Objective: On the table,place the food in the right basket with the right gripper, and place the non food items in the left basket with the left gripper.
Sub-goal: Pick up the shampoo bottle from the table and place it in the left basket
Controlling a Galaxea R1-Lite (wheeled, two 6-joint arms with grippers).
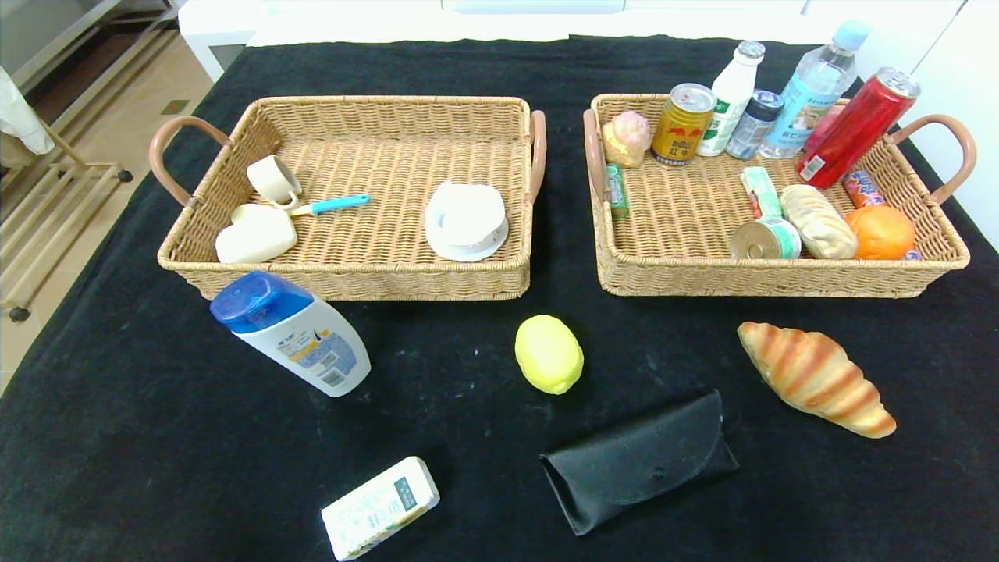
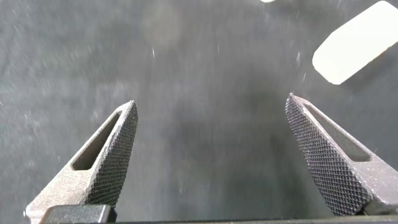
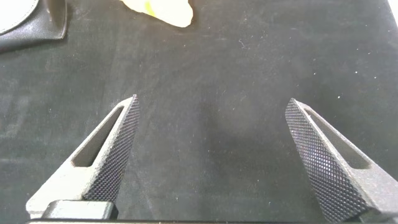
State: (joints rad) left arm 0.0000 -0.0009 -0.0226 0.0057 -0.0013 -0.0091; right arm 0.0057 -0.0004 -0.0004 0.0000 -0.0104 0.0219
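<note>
Both my grippers are wide open over bare black cloth: left gripper (image 2: 211, 124), right gripper (image 3: 211, 124). Nothing's held yet. Shampoo bottle (image 1: 290, 332) sits at 6 o'clock of the left basket (image 1: 351, 282), lemon (image 1: 549, 353) mid-table, croissant (image 1: 815, 377) at 6 o'clock of the right basket (image 1: 780, 277). Glasses case (image 1: 638, 460) and carton (image 1: 380, 507) lie nearest me.

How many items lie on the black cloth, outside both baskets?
5: shampoo bottle before the left basket, lemon in the middle, croissant before the right basket, glasses case and carton nearest the robot.
</note>
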